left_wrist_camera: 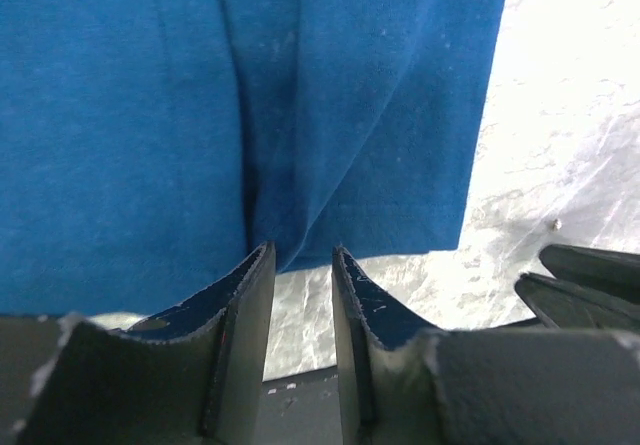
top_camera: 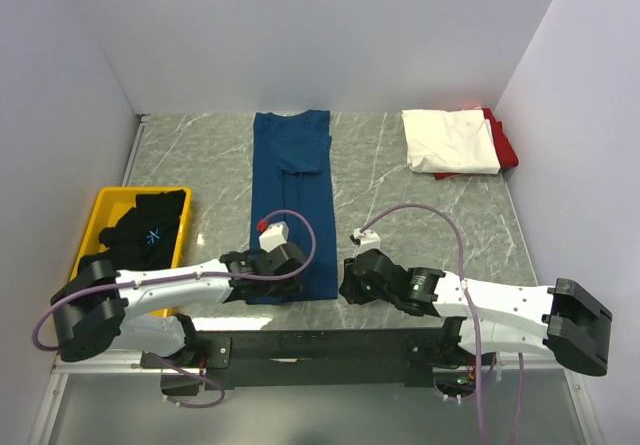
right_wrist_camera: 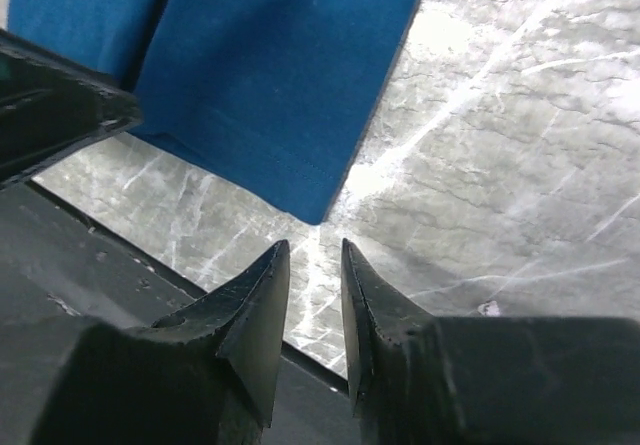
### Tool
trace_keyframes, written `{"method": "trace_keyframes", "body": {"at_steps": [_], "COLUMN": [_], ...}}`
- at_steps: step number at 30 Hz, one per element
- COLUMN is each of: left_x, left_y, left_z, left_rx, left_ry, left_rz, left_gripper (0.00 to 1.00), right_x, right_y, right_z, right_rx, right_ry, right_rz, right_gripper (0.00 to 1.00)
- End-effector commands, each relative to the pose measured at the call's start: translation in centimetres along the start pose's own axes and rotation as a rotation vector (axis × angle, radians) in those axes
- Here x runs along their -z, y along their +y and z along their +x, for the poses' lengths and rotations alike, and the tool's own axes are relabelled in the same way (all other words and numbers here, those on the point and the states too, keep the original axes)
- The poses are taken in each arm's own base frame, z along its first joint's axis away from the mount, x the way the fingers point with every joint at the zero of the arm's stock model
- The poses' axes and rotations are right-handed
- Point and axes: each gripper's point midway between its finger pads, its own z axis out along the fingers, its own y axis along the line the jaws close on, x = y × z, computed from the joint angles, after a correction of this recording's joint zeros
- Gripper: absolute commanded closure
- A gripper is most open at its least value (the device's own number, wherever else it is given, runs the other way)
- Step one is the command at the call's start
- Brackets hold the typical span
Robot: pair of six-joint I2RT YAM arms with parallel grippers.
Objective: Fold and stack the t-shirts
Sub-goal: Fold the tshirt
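Both pairs of jaws sit slightly parted and empty at the near hem of the blue shirt [top_camera: 291, 190]; pinch all layers at each corner, then lift evenly.

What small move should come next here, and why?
Probably ease both grippers down and pinch the near hem of the blue t-shirt. The left gripper and right gripper sit open close to that hem, holding nothing, and the shirt lies as a long strip not yet folded crosswise.

Robot lab cell: plain white walls [top_camera: 300, 35] box in a marble-pattern desk [top_camera: 400, 195]; left arm [top_camera: 170, 283] and right arm [top_camera: 500, 300] bolted to a black rail [top_camera: 330, 350].
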Motion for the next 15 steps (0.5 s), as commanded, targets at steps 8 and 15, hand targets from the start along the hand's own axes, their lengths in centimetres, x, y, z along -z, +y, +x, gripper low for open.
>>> {"method": "trace_keyframes", "body": {"at_steps": [8, 15], "left_x": [3.2, 3.8], "left_y": [0.1, 2.1], "left_z": [-3.2, -3.1], "left_rx": [0.056, 0.102], "left_ry": [-0.125, -0.148], "left_rz": [0.005, -0.014], "left_gripper": [0.66, 0.51], "right_x": [-1.4, -2.2], "right_y": [1.1, 1.4], "right_z": [-0.5, -0.3], "right_rx": [-0.118, -0.157], "right_ry": [0.016, 0.033], "right_rz": [-0.035, -0.043], "right_gripper": [0.58, 0.56]}}
